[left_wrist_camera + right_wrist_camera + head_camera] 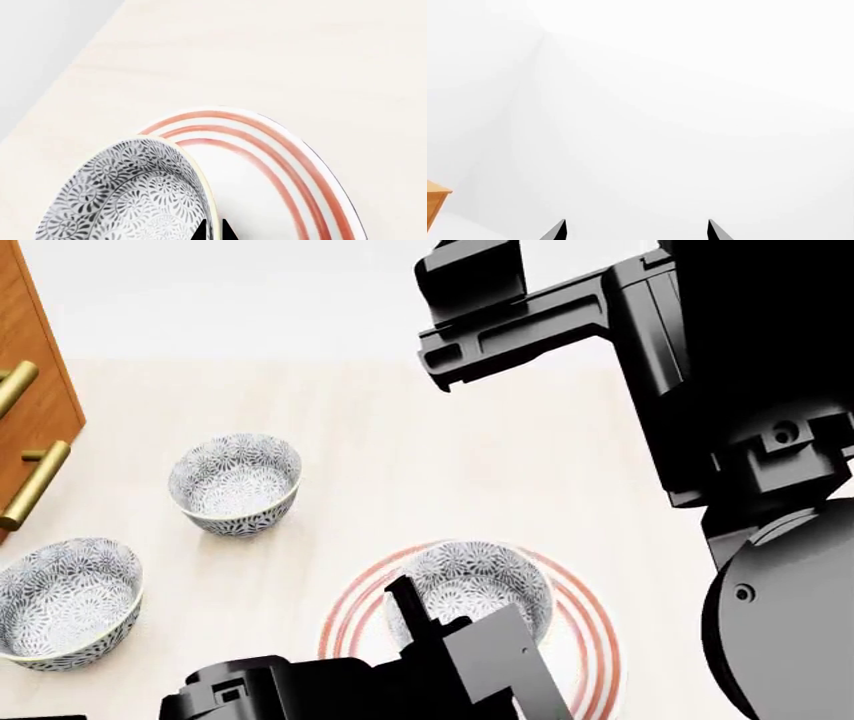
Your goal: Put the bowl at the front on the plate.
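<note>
Pale wood tabletop point(441, 460) fills most of the head view, with an orange cabinet front point(34, 370) and its brass handles at the far left edge. On that surface sits the plate point(587, 635), wide and white with red rings, and over it the bowl point(470, 582), patterned grey-blue, covering part of the rings at the back edge. Two matching bowls point(236, 480) point(64, 598) stand apart to the left, off the plate.

From the left wrist camera the bowl point(127, 195) sits low over the plate point(280, 165), and the left gripper point(213, 231) has its tips pinched close on the bowl's rim, so it reads as gripping the bowl. Whether the bowl's foot already touches the plate I cannot tell.

A good finish, as I judge it, means lowering straight down until the foot rests flat, then parting the tips gently and lifting clear without dragging the rim sideways.

The right gripper point(635, 231) hangs raised, its tips spread wide, holding nothing.
</note>
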Controlling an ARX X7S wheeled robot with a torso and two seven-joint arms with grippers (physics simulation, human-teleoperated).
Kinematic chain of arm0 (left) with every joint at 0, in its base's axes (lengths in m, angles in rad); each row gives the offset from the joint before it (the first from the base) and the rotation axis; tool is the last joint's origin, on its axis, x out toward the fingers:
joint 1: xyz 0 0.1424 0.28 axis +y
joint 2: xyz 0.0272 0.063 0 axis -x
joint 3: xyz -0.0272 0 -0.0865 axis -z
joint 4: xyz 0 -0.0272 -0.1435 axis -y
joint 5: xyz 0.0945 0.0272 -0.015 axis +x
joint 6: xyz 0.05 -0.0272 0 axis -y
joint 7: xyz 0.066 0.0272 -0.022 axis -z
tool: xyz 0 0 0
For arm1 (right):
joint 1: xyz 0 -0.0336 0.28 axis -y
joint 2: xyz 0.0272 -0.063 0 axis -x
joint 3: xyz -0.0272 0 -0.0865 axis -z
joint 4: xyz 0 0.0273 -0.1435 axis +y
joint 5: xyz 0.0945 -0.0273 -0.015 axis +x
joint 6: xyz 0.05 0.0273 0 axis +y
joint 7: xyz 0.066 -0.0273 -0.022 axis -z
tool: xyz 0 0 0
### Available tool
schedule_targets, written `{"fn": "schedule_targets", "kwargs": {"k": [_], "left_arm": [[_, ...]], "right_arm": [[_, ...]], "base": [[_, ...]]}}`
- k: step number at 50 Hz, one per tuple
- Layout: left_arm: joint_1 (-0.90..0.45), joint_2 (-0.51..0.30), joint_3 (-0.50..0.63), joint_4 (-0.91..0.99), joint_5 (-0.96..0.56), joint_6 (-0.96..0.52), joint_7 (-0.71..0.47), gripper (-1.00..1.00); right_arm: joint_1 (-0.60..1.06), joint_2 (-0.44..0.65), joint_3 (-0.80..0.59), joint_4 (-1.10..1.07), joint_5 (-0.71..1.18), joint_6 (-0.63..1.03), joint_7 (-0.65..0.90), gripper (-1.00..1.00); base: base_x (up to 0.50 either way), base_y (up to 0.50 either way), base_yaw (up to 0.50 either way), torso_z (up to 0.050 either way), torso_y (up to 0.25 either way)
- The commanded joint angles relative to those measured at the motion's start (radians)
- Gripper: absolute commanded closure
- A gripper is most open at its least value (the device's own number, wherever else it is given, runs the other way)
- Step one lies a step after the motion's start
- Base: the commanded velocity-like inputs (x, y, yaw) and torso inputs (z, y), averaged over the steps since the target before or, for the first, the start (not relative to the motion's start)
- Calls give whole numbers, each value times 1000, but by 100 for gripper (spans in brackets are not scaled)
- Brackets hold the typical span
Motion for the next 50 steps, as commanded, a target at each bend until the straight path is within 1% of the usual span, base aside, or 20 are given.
{"fn": "schedule_targets", "kwargs": {"k": [1, 29, 37, 38, 50], "left_arm": [[11, 1, -8, -3, 33, -1, -3, 100], [43, 1, -8, -7, 65, -7, 19, 100], [34, 1, -9, 3, 68, -10, 62, 100], [29, 1, -10, 8, 68, -5, 69, -100], [13, -20, -21, 57, 46, -1, 100, -100]], "right_arm": [[-6, 4, 2, -2, 3, -5, 4, -100], [-11, 11, -7, 1, 5, -16, 11, -100], [-11, 13, -7, 0, 8, -16, 14, -100], [-9, 13, -8, 0, 9, -16, 14, -100], [5, 12, -14, 5, 12, -13, 16, -100]], "base": [[0, 0, 0, 0, 0], [0, 0, 0, 0, 0], [0, 0, 0, 0, 0], [0, 0, 0, 0, 0], [0, 0, 0, 0, 0]]}}
